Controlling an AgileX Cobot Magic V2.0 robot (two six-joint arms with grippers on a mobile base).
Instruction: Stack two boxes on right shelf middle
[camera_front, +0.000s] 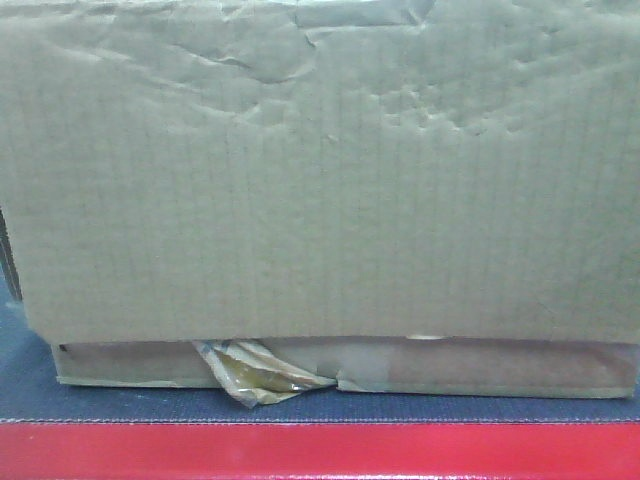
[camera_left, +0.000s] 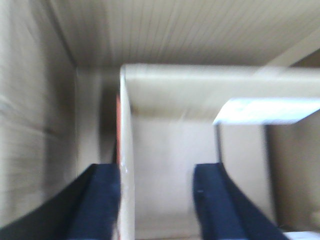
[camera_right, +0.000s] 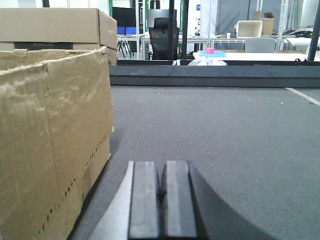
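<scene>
- In the front-facing view we see the large box (camera_front: 320, 170) filling nearly the whole frame, its brown face wrinkled and dented along the top. It sits on the flatter box (camera_front: 480, 368), of which only a low strip shows under its bottom edge. A piece of crumpled brown tape (camera_front: 258, 372) peels off the front of the flatter box, left of centre. Both boxes stand on the dark blue platform (camera_front: 120, 405), set a little back from its red edge (camera_front: 320, 452). No gripper appears here.
- In the left wrist view (blurred throughout) the left gripper (camera_left: 157, 172) has its jaws spread wide. Its dark blue fingers (camera_left: 102, 200) stand on either side of an upright cardboard wall (camera_left: 126, 150). The left-hand finger lies right against that wall, while the other stands well apart from it, inside the box. We see pale cardboard on every side, but we cannot tell which box the wall belongs to. A light flap (camera_left: 265, 111) juts in from the right.
- In the right wrist view the right gripper (camera_right: 160, 175) has its fingers pressed together with nothing between them, low over a grey surface (camera_right: 225, 140). Just to its left stands the large box (camera_right: 50, 140), open at the top with a ragged rim, apart from the fingers. Behind it is another cardboard box (camera_right: 55, 25), and farther back a black office chair (camera_right: 161, 37) among tables.
</scene>
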